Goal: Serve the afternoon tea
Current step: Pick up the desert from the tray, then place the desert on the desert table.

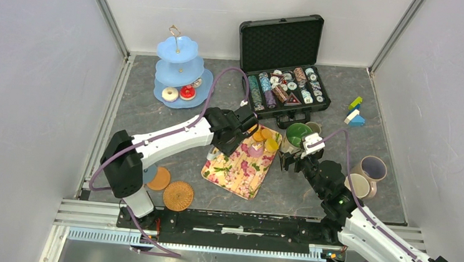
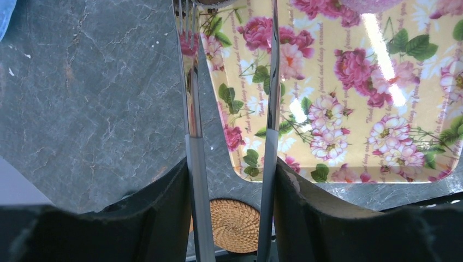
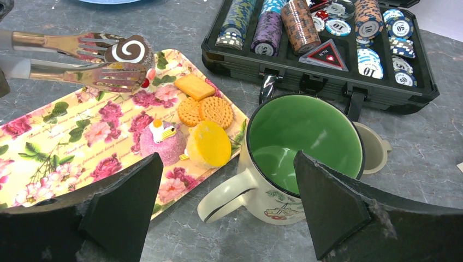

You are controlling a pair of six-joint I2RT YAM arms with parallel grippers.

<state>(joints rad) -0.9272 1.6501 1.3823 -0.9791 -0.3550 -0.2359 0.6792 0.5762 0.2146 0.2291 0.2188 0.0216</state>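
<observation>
Two dark fingers of the left gripper (image 2: 232, 188) were pressed tight on a pair of silver tongs (image 2: 192, 109). The forked tips of the tongs pinched a brown swirl cake (image 3: 129, 50) at the far end of the flowery tray (image 3: 65, 136). I could not tell if the cake was lifted off the tray. Only the right wrist camera showed that cake clearly. The left wrist camera cut the tips off and showed the tray's corner and a woven coaster (image 2: 235, 225) on the table below.

The right gripper (image 3: 226, 164) was spread wide with nothing in it, in front of the green-lined mug (image 3: 300, 136). The mug stood just beside the tray. On the tray lay biscuits (image 3: 206, 110), a pink cake (image 3: 161, 143) and a yellow cake (image 3: 210, 144).

A little grey cup (image 3: 374, 147) sat right behind the mug. The black case of poker chips (image 3: 262, 68) stood close behind that.

From above I also saw a blue tiered stand (image 1: 178, 70) with two donuts (image 1: 170, 93) on it. A lilac mug (image 1: 370, 168), a pale mug (image 1: 358, 186) and some blocks (image 1: 355, 112) were over on the right.
</observation>
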